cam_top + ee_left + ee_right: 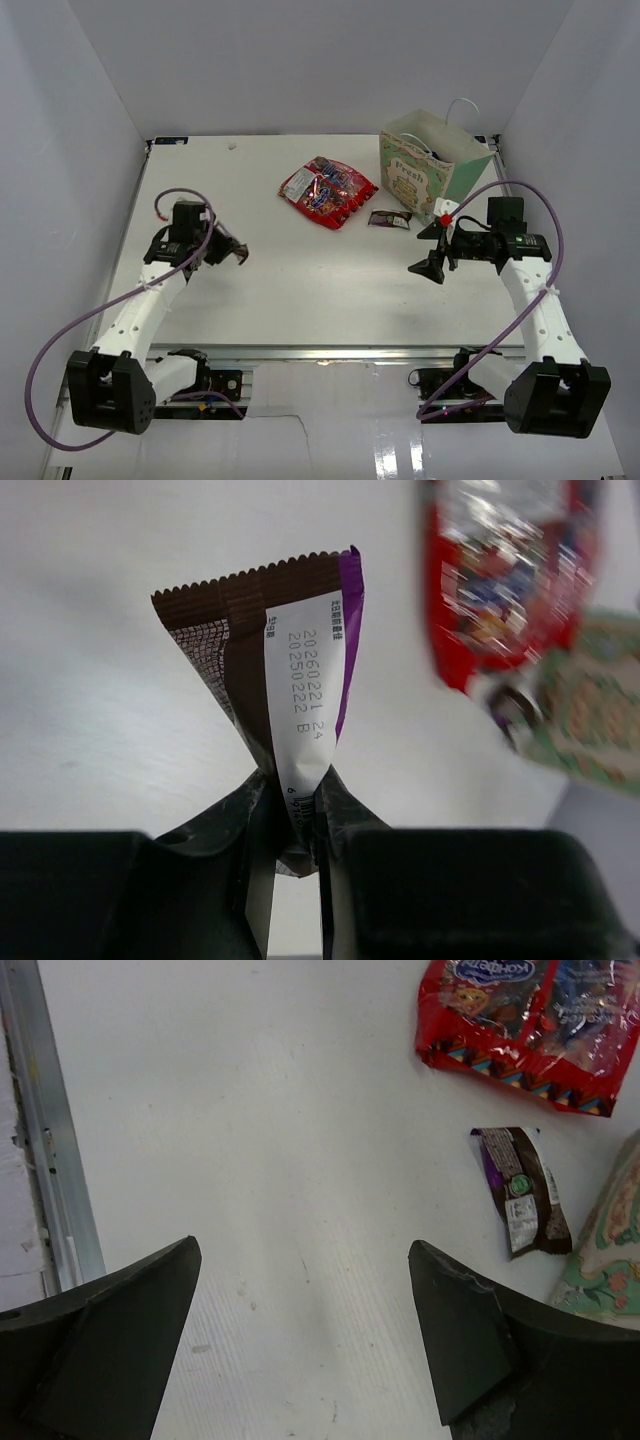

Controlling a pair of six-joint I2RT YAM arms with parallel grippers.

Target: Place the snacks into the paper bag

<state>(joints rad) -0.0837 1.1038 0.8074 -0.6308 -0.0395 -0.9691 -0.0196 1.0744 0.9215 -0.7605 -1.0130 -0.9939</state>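
1. Top external view: your left gripper hung over the left part of the table, well apart from the goods at the far side.
2. Left wrist view: your left jaws were pinched on the lower end of a brown wrapper. The pack stood upright above the fingers, serrated edge on top, with its white date strip and a purple edge facing the lens.
3. Your right gripper stood spread wide and held nothing. It hovered over the right side of the table, near the paper bag.
4. The paper bag stood upright at the far right corner of the table, mouth open, white string handles up, "Fresh" label facing the arms.
5. The red candy bag lay flat at far centre, left of the paper bag and apart from it.
6. A second dark wrapper lay flat between the red candy bag and the paper bag, just beside the bag's near foot. The right wrist view showed it clear of the red candy bag.
7. Contents of the paper bag: you could not tell from any view.
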